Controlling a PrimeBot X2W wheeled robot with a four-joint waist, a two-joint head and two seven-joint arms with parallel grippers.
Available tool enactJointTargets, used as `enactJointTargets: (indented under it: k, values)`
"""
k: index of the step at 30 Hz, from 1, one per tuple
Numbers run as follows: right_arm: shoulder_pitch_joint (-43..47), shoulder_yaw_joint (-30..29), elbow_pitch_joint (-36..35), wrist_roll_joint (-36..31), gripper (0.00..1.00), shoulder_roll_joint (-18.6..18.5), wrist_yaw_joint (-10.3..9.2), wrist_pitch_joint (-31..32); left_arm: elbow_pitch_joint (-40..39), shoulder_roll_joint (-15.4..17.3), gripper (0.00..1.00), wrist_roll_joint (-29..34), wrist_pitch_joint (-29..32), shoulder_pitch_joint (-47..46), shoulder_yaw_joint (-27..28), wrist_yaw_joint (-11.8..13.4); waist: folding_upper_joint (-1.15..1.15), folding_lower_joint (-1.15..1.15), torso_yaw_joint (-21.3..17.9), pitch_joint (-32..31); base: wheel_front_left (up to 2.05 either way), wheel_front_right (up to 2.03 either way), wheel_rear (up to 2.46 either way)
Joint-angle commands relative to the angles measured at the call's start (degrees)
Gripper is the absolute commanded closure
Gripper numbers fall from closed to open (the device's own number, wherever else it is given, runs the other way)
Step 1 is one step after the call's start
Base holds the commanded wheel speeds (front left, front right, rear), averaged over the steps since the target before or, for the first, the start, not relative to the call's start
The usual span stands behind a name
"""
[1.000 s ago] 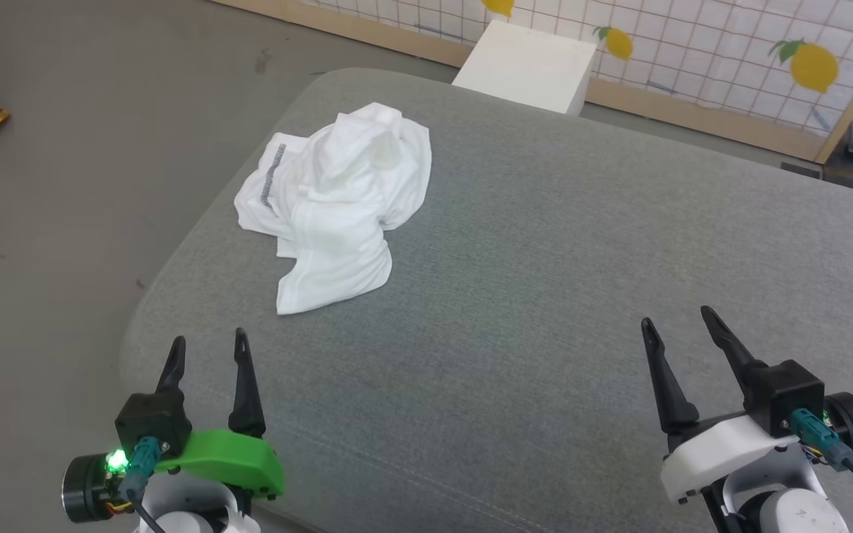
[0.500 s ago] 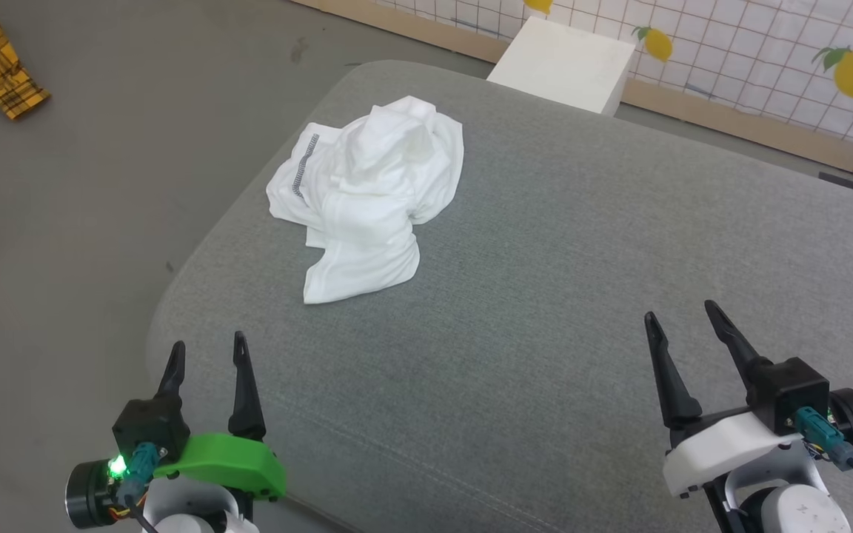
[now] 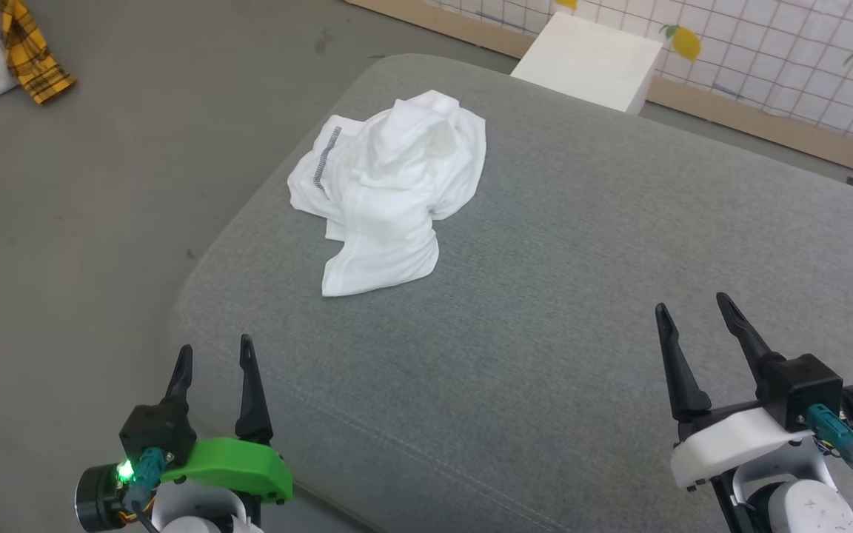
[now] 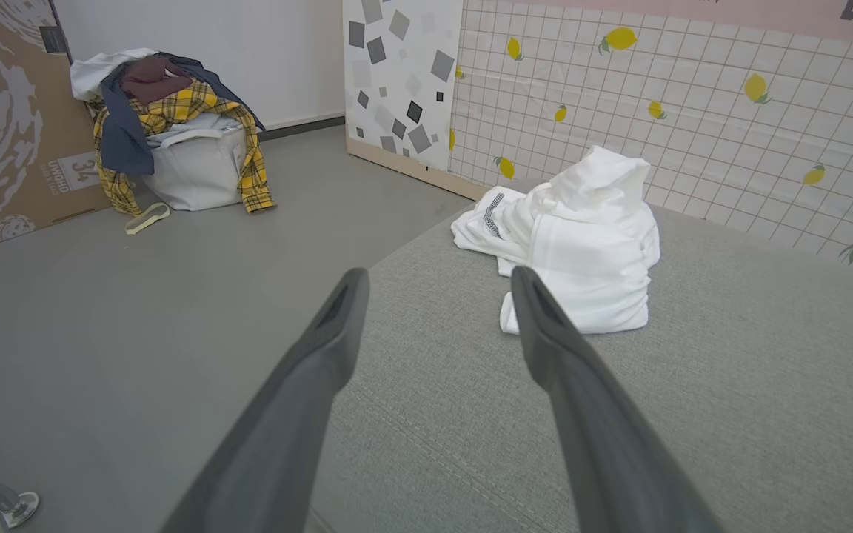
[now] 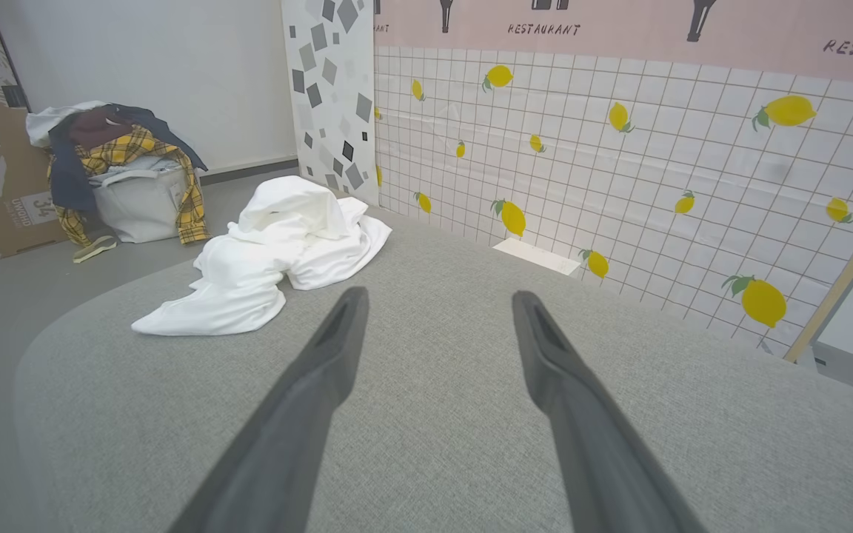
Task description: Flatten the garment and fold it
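Garment [image 3: 389, 185] lies crumpled in a white heap on the far left part of the grey cushion [image 3: 545, 333], near its rounded corner. Its long axis runs from the far edge toward the robot, and a narrower tail points to the near left. It is bunched and peaked at the far end, with a strip of dark zigzag stitching [image 3: 326, 157] on its left side, while the left gripper [image 3: 216, 344] and right gripper [image 3: 692, 302] hover by the near edge, jaws wide apart and empty, well apart from it.
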Motion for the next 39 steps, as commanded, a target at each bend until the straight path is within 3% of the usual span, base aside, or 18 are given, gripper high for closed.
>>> enactJointTargets:
  k: [1, 23, 34, 39]
  values:
    - [-1.0, -0.1, 0.1, -0.3, 0.00, 0.1, -0.08, -0.6, 0.3, -0.2, 0.00, -0.7, -0.6, -0.1, -0.2, 0.6, 0.00, 0.00, 0.5, 0.1, 0.00, 0.00, 0.00]
    - [-1.6, -0.2, 0.7, 0.0, 0.00, 0.1, -0.10, -2.4, 3.0, -0.2, 0.00, -2.9, -3.2, -0.2, -0.9, 1.4, 0.00, 0.00, 5.4, 0.3, 0.00, 0.00, 0.00]
    - [-1.9, -0.2, 0.7, 0.1, 0.00, 0.1, -0.10, -2.4, 2.8, -0.2, 0.00, -3.1, -3.2, -0.6, -0.8, 1.3, 0.00, 0.00, 4.3, 0.8, 0.00, 0.00, 0.00]
    - [-2.7, -0.2, 0.5, 0.0, 0.00, 0.1, -0.10, -2.2, 3.3, 0.2, 0.00, -4.5, -2.7, -4.2, -1.1, -0.7, 0.00, 0.00, 3.0, 1.7, 0.00, 0.00, 0.00]
